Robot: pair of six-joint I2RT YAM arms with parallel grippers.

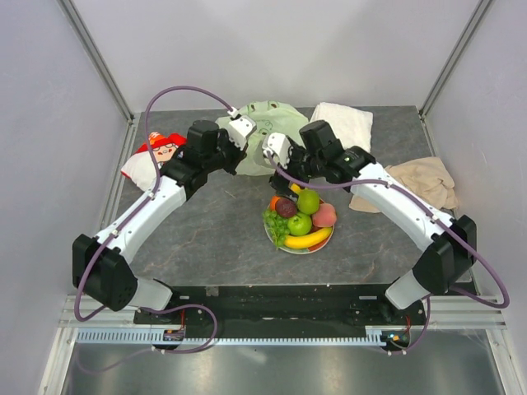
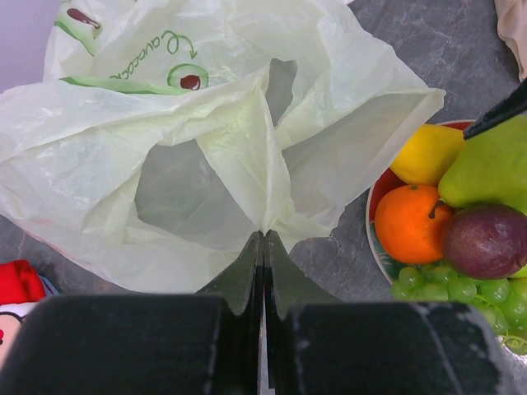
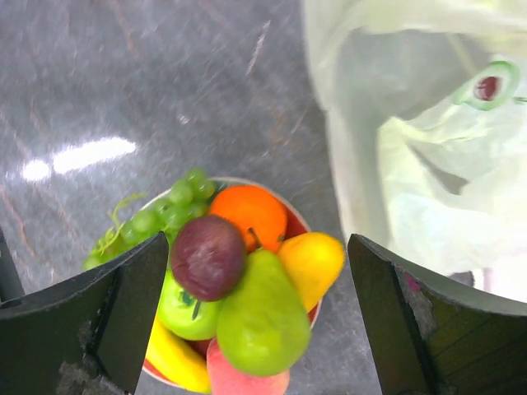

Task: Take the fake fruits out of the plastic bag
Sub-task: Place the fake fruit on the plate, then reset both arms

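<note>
The fruits (image 1: 300, 216) are lying piled on the plate (image 2: 370, 226), outside the bag (image 2: 206, 164). The bag's edge is being pinched by the closed left gripper (image 2: 263, 243). The right gripper (image 3: 255, 247) is being held wide open, empty, above the plate. The bag appears emptied.

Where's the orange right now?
The orange sits on the plate beside the plum and grapes, right of the plastic bag in the left wrist view.

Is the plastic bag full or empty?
Empty, as far as visible: the plastic bag sags flat, translucent, no fruit shapes inside; the fake fruits sit piled on the plate.
</note>
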